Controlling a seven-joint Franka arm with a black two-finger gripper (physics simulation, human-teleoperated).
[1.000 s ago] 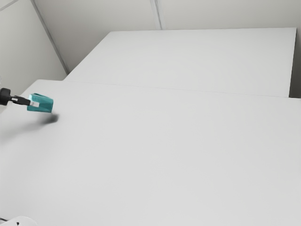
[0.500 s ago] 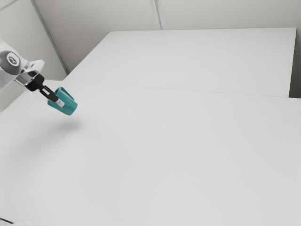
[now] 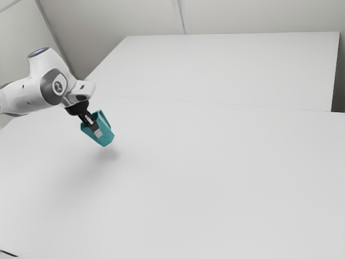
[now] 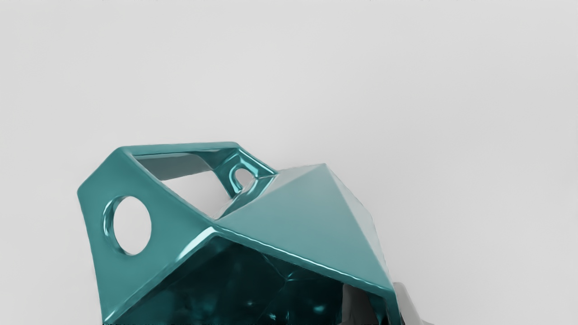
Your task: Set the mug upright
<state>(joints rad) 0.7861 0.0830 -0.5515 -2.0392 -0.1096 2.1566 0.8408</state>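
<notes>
"Quick one: where's the mug?"

"Up off the table (image 3: 215, 183), over the exterior view's left part. Mug (image 3: 106, 137) is teal, tilted, not upright. Base slants down toward the exterior view's right, mouth slants up toward the left."

"Shadow?"

"Soft grey shadow (image 3: 109, 154) on the table, just below it."

"Fingers?"

"Closed on the mug's side. Exterior view has the fingers (image 3: 98, 133) coming down at a slant from the white arm (image 3: 32, 97), tips at the mug. Wrist view: one is inside the mouth, the other outside, side pinched between them."

"And the arm?"

"In from the exterior view's left, bent above the mug, its hand angled down."

"Handle?"

"Handle (image 4: 167, 221) is angular, same teal, round holes through it. Wrist view has it well apart from the fingers. In the exterior view it's on the mug's upper side, facing right."

"Inside of the mug?"

"Dark, shiny teal. Outside is faceted, flat faces meeting at sharp edges. Rim (image 4: 302, 258) has corners, catches light."

"Table colour?"

"Pale grey, plain."
</notes>
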